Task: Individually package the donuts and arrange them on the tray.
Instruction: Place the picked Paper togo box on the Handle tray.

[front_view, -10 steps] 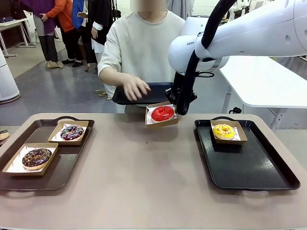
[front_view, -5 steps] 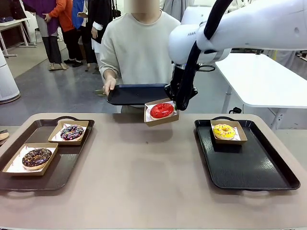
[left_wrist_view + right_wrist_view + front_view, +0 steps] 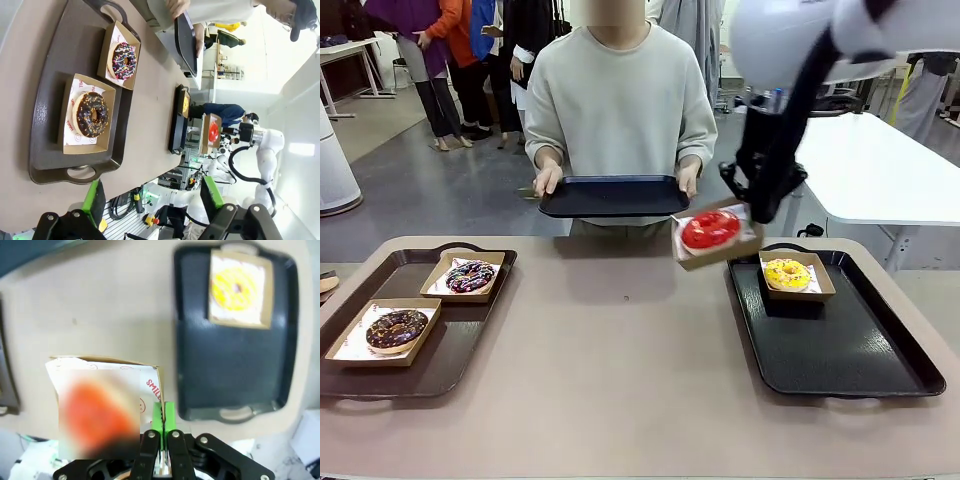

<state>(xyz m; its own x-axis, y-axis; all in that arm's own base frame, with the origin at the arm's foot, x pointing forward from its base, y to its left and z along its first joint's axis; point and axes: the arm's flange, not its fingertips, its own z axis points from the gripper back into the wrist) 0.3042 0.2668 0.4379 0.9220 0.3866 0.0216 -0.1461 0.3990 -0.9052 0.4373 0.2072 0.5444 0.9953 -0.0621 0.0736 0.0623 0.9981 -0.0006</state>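
Your right gripper (image 3: 757, 212), pinched shut on the square brown cardboard box (image 3: 717, 245) with the glossy red donut (image 3: 710, 229), has swung from mid-table to just left of the black right-hand tray (image 3: 840, 350). Set-down beside the yellow donut (image 3: 787, 273) looks next. Left gripper (image 3: 152, 200) gapes empty.

red donut (image 3: 710, 229) | yellow donut (image 3: 787, 273) | brown boxes (image 3: 382, 333) | black tray (image 3: 840, 345)

Right tool (image 3: 756, 215) clamped shut, raised above table, left tool (image 3: 152, 200) wide open
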